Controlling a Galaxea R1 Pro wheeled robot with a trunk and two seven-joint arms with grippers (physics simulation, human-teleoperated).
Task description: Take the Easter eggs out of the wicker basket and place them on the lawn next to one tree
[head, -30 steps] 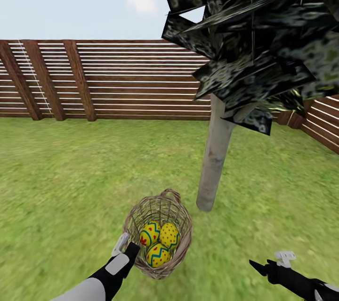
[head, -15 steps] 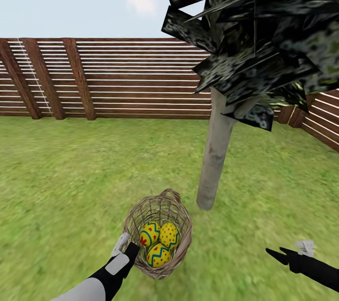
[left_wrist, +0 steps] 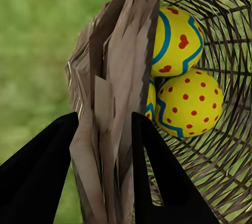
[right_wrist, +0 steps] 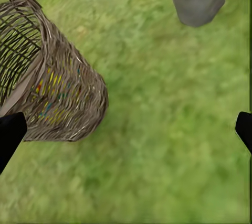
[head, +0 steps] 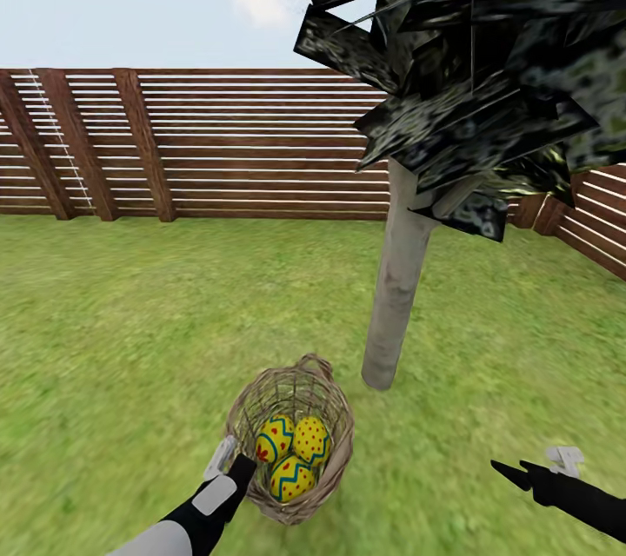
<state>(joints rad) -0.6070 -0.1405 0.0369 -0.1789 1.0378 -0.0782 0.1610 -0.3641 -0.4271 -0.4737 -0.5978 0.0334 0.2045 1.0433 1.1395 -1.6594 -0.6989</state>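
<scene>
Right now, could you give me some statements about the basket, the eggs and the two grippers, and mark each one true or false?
1. All three Easter eggs lie inside the wicker basket. True.
2. The left gripper has its fingers on both sides of the basket's wall, one inside and one outside. True.
3. The right gripper is shut on an egg. False: it is open and holds nothing, hovering over the lawn to the basket's right.
4. The basket lies tipped over on its side in the head view. False: its mouth faces up, with the eggs at the bottom.
5. The tree stands close behind the basket, with its trunk in the grass. True.
</scene>
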